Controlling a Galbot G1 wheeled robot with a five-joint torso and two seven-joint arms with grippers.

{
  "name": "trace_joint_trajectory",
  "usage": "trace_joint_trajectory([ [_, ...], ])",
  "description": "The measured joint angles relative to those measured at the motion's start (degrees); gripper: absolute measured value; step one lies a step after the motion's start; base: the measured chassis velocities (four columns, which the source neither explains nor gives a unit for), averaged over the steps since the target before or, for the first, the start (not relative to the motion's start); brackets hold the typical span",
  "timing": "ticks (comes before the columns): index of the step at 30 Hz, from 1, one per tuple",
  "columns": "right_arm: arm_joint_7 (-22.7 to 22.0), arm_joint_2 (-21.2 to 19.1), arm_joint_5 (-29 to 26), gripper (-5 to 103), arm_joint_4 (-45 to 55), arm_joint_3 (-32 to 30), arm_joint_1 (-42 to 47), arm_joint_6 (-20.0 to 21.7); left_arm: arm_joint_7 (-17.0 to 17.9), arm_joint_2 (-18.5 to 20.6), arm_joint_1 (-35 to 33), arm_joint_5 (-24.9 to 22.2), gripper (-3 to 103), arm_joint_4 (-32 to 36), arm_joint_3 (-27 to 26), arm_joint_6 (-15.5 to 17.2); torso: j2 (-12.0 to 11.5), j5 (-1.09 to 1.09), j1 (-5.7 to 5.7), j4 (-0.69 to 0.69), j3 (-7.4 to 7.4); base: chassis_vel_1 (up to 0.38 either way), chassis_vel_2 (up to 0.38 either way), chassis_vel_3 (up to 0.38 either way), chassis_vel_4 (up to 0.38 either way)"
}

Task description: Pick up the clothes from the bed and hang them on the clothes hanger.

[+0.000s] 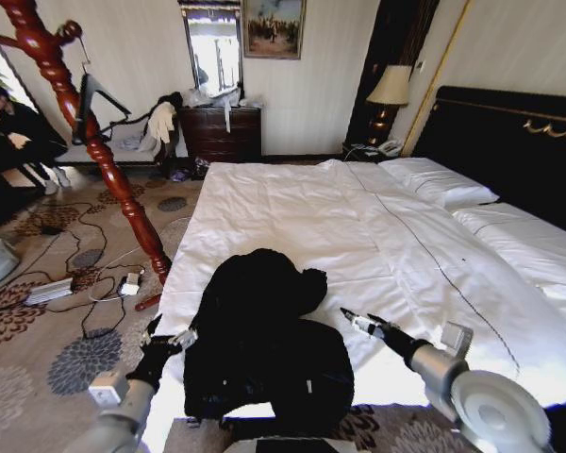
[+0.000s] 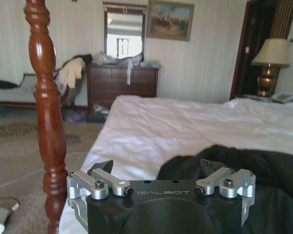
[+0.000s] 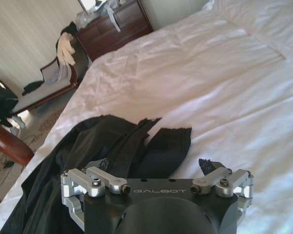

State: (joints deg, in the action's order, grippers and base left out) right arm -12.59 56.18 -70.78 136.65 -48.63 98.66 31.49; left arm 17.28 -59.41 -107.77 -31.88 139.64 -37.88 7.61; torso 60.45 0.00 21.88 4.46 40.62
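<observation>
The clothes, a black jacket [image 1: 264, 349], lie crumpled at the foot of the bed [image 1: 358, 217], on its white sheet. My left gripper [image 1: 170, 340] is open at the jacket's left edge, near the side of the bed. In the left wrist view its open fingers [image 2: 101, 168] hold nothing, with the jacket [image 2: 254, 170] just beyond. My right gripper [image 1: 351, 319] hovers open over the sheet just right of the jacket. The right wrist view has the jacket [image 3: 112, 141] ahead of its empty fingers [image 3: 208, 165]. The black clothes hanger [image 1: 102, 92] hangs on the wooden stand.
The twisted red-brown coat stand [image 1: 104, 160] rises from the carpet left of the bed, close to my left arm. Cables and a power strip [image 1: 49, 291] lie on the floor there. A dark dresser [image 1: 222, 132], a lamp [image 1: 390, 87] and the black headboard [image 1: 509, 142] stand farther off.
</observation>
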Motion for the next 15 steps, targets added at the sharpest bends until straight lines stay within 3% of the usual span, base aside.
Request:
trace_joint_trajectory([
  [4,2.44,0.51,4.78,100,-0.74,-0.23,-0.28,-1.8,1.62,2.17,3.59,-1.4,100,0.13,-1.13,0.47,0.0,-0.02,0.0,-0.01,0.0,0.0,0.0,0.0,0.0],
  [8,4.45,0.9,19.3,100,-2.52,0.29,0.89,-7.37,5.47,9.19,9.9,-11.3,100,1.93,-5.87,3.53,0.0,0.01,0.0,0.01,0.0,0.0,0.0,0.0,0.0],
  [10,4.81,0.96,21.48,100,-2.73,0.29,1.13,-8.44,5.91,10.51,10.69,-12.81,100,2.07,-6.73,3.95,0.0,0.0,0.0,0.02,0.0,0.0,0.0,0.0,0.0],
  [12,6.65,1.38,29.98,100,-3.25,-0.02,2.31,-12.74,7.6,16.21,14.25,-18.9,100,2.09,-10.11,5.62,0.0,-0.01,0.0,0.01,0.0,0.0,0.0,0.0,0.0],
  [13,6.65,1.38,29.98,100,-3.25,-0.02,2.31,-12.74,7.6,16.21,14.25,-18.9,100,2.09,-10.11,5.62,0.0,-0.01,0.0,0.01,0.0,0.0,0.0,0.0,0.0],
  [15,7.97,1.8,35.51,100,-3.36,-0.3,3.17,-15.57,9.37,19.88,17.65,-23.81,100,1.85,-11.68,6.96,0.0,-0.01,0.0,0.01,0.0,0.0,0.0,0.0,0.0],
])
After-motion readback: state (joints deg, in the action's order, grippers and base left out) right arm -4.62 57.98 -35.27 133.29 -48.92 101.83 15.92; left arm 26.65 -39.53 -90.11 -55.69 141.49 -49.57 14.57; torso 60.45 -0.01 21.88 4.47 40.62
